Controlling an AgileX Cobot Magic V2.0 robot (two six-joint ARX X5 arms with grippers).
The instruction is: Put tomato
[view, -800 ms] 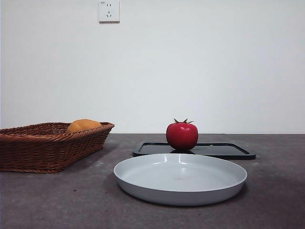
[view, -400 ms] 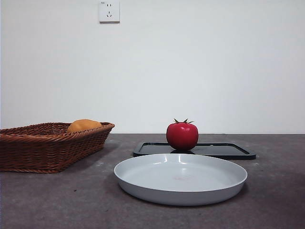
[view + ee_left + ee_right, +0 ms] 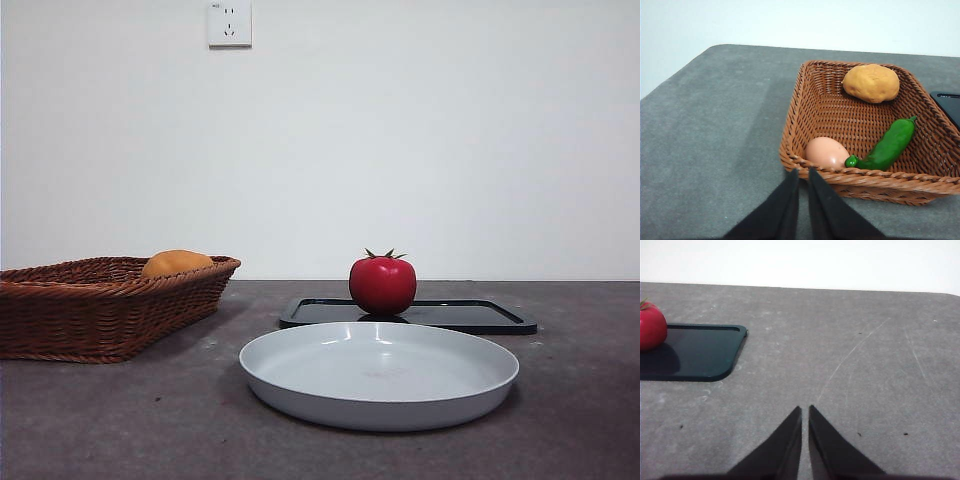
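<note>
Awaiting pickup | glossy red round tomato (image 3: 382,284) is seen upright on flat black tray (image 3: 470,316), behind round grey plate (image 3: 300,378) | left gripper (image 3: 803,175) and right gripper (image 3: 805,412) are clenched, empty, well apart from tray | next judged: right gripper must be opened and brought to tomato

Nothing stands above the tomato (image 3: 382,284); plate (image 3: 300,385) lies in front.

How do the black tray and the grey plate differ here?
The black tray is flat, rectangular and carries the tomato. The grey plate is round, with a raised rim, holds nothing, and sits nearer the front camera. Both rest on the table.
</note>
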